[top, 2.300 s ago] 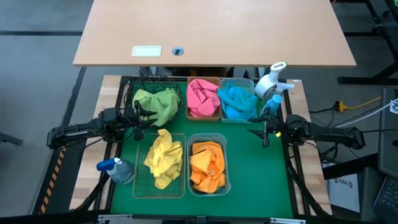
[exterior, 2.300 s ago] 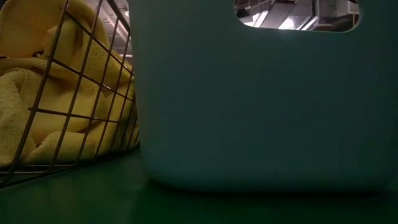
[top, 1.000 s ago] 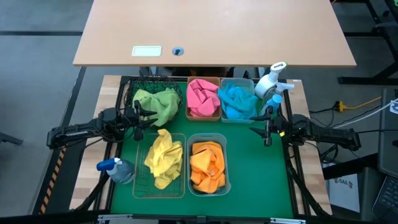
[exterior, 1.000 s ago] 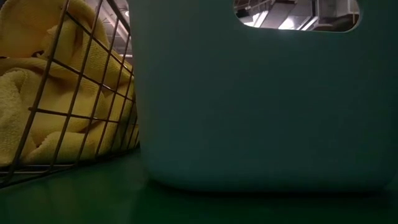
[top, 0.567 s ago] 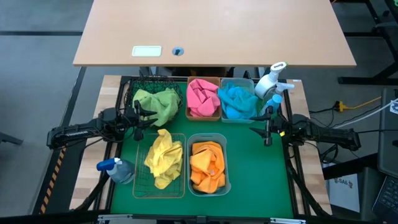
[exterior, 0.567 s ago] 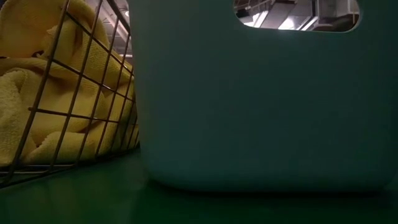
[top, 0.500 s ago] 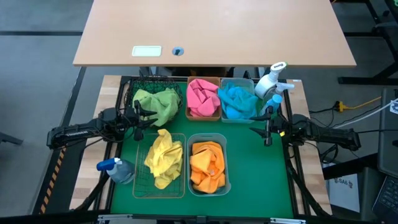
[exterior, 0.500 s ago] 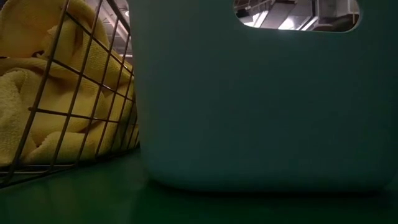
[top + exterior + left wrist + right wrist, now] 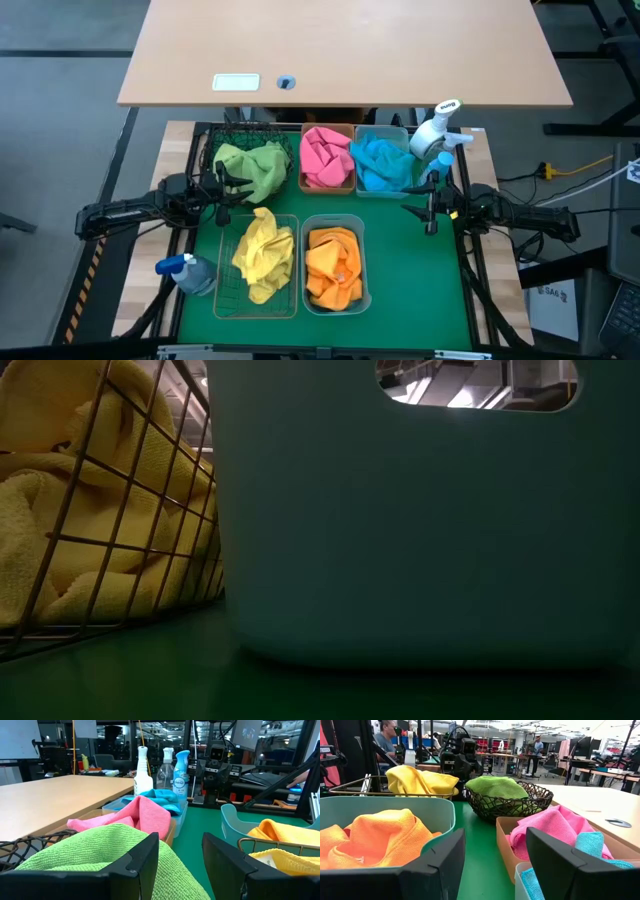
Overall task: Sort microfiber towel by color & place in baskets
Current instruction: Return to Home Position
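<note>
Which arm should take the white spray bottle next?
Right, probably. The right gripper sits open close to the white spray bottle; the left gripper is on the far side of the baskets.

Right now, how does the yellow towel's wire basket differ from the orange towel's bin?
The wire basket is an open metal grid, so the yellow towel shows through; the bin has solid pale-blue plastic walls around the orange towel. The basket's corners are rounded, like the bin's. Both stand side by side on the green mat, one towel each.
</note>
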